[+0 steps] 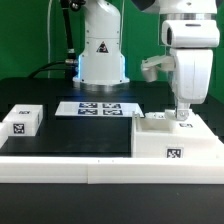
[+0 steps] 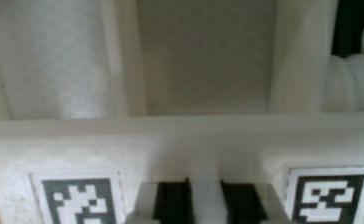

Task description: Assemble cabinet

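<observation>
Table [image 1: 60, 140]: black top that spreads away from the gripper [image 1: 183, 116] toward the exterior view's left; most of it is bare
Cabinet [image 1: 175, 140]: the big white box lies directly under the gripper, open side up, with a tag on the face toward the exterior camera; the wrist view looks straight down into its inner compartments [image 2: 179, 90], two more tags showing on the nearer wall
Marker board [image 1: 100, 108]: flat on the table, beyond the gripper and to the exterior view's left of it, near the arm's base, apart from the cabinet
Small white block [image 1: 22, 120]: a tagged loose part, well apart from the gripper at the exterior view's far left, touching neither cabinet nor marker board
Gripper state: fingertips are down at the cabinet's upper edge; they are nearly closed, pinching a thin white piece between them
Done so far: by my reading, little; the arm has reached the cabinet body, and no part looks fitted onto it
Left to do: the loose block is not yet joined to the cabinet, so most of the assembly appears to lie ahead
</observation>
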Controlling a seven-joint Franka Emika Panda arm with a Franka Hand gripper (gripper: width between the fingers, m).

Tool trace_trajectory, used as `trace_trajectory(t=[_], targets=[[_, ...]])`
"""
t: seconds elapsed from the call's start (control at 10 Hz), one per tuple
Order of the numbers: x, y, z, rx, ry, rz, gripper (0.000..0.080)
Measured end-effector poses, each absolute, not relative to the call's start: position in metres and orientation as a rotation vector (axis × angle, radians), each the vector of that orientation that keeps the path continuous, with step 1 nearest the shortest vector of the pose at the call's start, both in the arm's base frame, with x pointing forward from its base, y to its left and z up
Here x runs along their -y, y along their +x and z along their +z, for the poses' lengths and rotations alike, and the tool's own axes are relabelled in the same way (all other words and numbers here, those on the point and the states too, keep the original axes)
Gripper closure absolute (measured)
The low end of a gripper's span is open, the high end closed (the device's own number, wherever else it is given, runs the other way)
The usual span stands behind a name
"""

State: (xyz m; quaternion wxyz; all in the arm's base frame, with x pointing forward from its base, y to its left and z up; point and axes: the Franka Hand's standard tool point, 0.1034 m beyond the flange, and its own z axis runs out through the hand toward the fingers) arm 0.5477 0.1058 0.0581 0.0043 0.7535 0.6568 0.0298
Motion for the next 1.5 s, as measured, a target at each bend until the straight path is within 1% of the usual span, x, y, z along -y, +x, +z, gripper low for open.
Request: trace_trajectory(t=[0.3,0.7,1.3,1.4,1.5], targets=[[-0.106,0.549,0.058,-2.060,2.361,0.089,0.0729],[-0.104,0.574,0.058,-2.067,2.367,0.034,0.0729],[-0.102,0.574,0.056,-2.068,2.383,-0.010,0.0729],[-0.102,0.574,0.056,-2.068,2.383,-0.010,0.0615],[-0.102,0.574,0.056,-2.068,2.383,-0.010,0.0475]])
